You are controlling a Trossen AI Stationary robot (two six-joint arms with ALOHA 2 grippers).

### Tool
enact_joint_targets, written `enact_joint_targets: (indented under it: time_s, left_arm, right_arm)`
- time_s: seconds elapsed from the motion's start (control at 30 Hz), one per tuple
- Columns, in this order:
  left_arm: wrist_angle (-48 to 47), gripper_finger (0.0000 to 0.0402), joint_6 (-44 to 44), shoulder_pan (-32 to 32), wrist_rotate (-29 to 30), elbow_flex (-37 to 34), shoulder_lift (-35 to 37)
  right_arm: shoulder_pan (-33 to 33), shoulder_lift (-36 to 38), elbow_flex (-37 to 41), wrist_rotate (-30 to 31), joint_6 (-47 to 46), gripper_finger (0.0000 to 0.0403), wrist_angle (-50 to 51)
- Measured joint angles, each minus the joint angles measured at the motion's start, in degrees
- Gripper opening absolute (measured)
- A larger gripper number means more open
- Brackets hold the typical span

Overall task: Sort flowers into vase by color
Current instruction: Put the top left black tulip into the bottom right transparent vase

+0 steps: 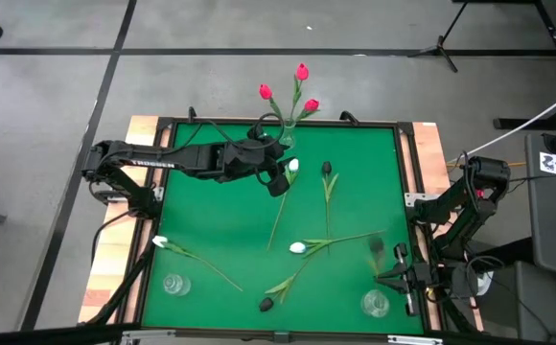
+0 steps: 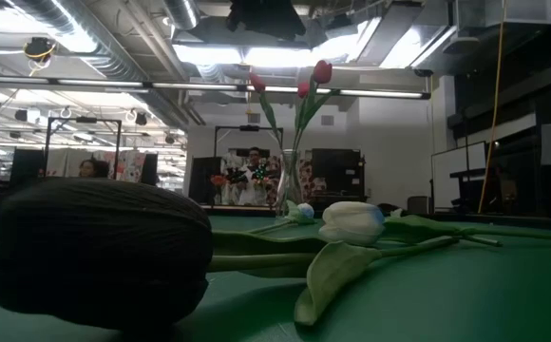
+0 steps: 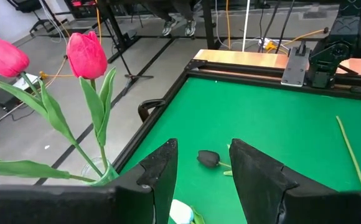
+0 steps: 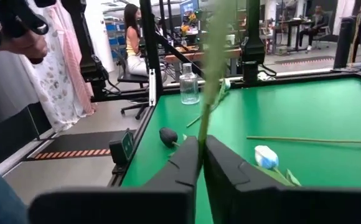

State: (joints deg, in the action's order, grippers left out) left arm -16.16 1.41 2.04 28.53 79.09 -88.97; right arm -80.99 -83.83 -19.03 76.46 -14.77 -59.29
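Step in hand: right gripper [image 4: 201, 163] pinched shut on green tulip stem [image 4: 211, 74], between fingers; bloom out of frame. Stem stands upright, long axis across fingers. Next, I'd guess: lower it into matching vase. Left gripper [image 3: 202, 163] half open, empty, white tulip [image 3: 182, 213] just under fingers, pink tulips [image 3: 86, 55] in vase alongside.

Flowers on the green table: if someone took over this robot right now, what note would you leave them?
Left gripper: open, above a white tulip beside the back vase.
Right gripper: shut on a green stem.
Done: three pink tulips stand in the back vase.
Left: two other white tulips and two black tulips lie on the table; two front vases are empty.
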Motion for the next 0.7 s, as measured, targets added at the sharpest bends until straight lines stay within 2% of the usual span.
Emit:
enact_joint_targets:
  time_s: [0.13, 0.33, 0.7]
  left_arm:
    - [0.0, 0.0144, 0.02, -0.01, 0.0, 0.0, 0.01]
    - [0.0, 0.0143, 0.04, -0.02, 0.0, 0.0, 0.02]
    - [0.0, 0.0143, -0.34, -0.02, 0.02, 0.0, 0.02]
  right_arm:
    - [0.0, 0.0, -0.1, 0.4, 2.88, 0.0025, 0.09]
    - [0.0, 0.0, -0.52, 1.56, 10.19, 0.0008, -0.46]
    - [-0.04, 0.0, -0.52, 1.29, 10.28, 0.001, -1.17]
